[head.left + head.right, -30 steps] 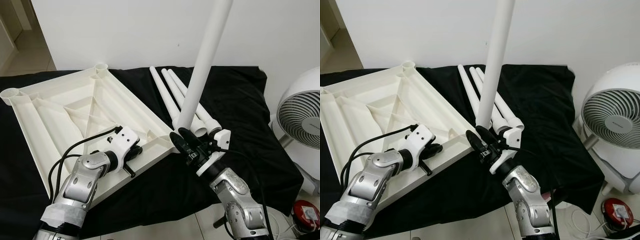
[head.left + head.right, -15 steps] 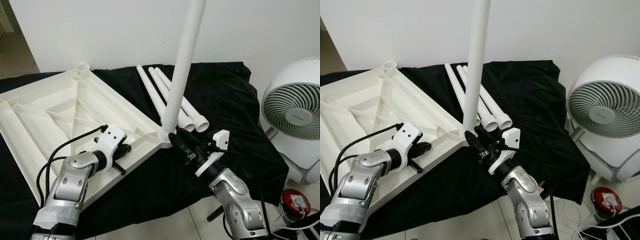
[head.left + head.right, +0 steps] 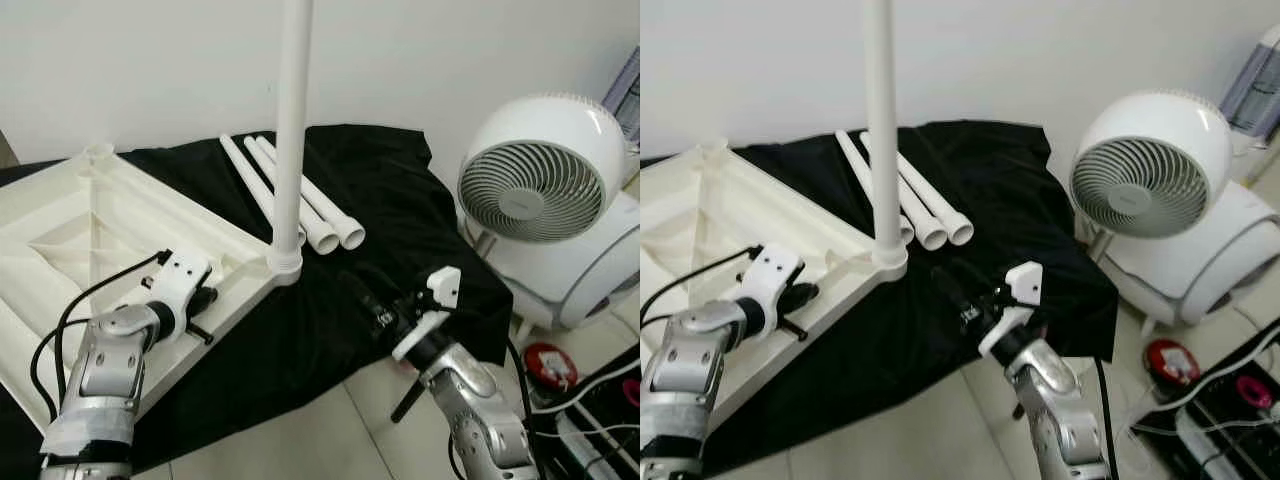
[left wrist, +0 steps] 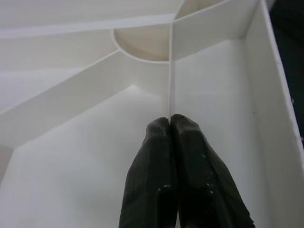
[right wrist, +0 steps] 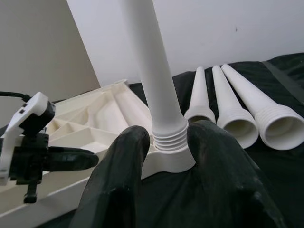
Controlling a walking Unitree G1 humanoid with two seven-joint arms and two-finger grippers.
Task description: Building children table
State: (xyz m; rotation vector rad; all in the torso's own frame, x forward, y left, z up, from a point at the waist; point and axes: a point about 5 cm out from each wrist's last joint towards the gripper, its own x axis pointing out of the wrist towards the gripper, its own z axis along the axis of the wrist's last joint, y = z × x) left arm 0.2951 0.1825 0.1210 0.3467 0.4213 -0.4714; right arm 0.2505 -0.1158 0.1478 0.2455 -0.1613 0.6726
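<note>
I take the upright leg [image 3: 291, 120] as my landmark: it stands in the corner socket of the upturned white tabletop [image 3: 75, 225], on the black cloth [image 3: 390, 200]. Its threaded collar sits on the socket rim, and from the right wrist view a few threads show above the rim, so I judge it may not be screwed fully home.

My right gripper [image 3: 372, 305] is just off the foot of that leg, on the side away from the tabletop, with its fingers [image 5: 216, 161] spread and holding nothing. My left gripper [image 3: 203, 298] is on the tabletop side of the leg, fingers pressed together with a thin inner rib of the tabletop between their tips.

The risks as I see them:

- With nothing holding the leg, a half-seated thread could let it lean or tip toward the three spare legs [image 3: 300, 195] lying just behind it.
- The leg's corner looks to sit near the edge of the cloth-covered surface; a push from my left gripper could slide the tabletop on the cloth.
- Swinging my right arm wide could strike the white fan [image 3: 540, 190], which stands well apart from the leg on my right.
- Reaching for a spare leg past the upright one could knock it.
</note>
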